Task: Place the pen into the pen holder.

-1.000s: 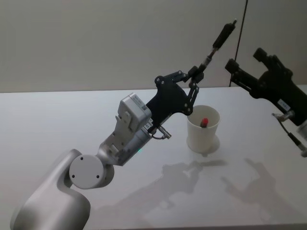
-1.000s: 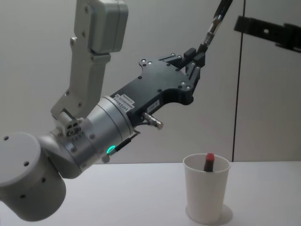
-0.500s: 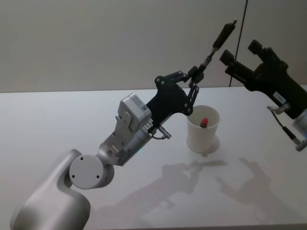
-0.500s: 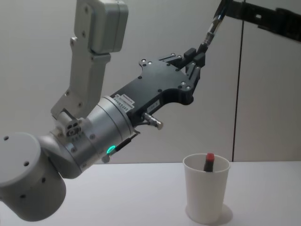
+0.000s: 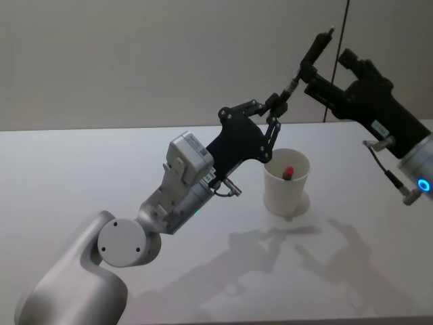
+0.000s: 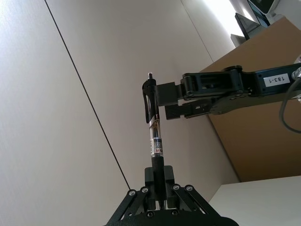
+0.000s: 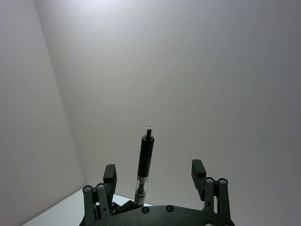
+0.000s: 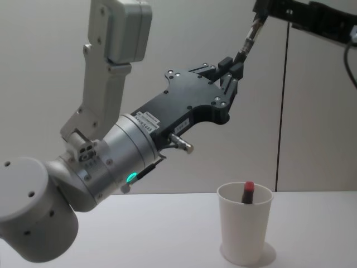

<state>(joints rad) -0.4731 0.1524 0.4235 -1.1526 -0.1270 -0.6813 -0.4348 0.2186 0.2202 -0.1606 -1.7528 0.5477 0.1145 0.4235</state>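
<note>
The left gripper (image 5: 274,114) pinches the pen (image 5: 306,59) upright, above the white cup (image 5: 286,181) on the pale surface (image 5: 81,162). The right gripper (image 5: 312,76), fingers spread, brackets the pen's top against a plain grey wall (image 5: 149,54).

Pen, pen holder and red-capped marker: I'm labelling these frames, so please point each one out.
pen (image 6: 155,143), left wrist view, on its clear barrel.
pen holder (image 8: 244,234), chest view, on the white cup's front wall.
red-capped marker (image 8: 248,186), chest view, on its red cap above the rim.
</note>
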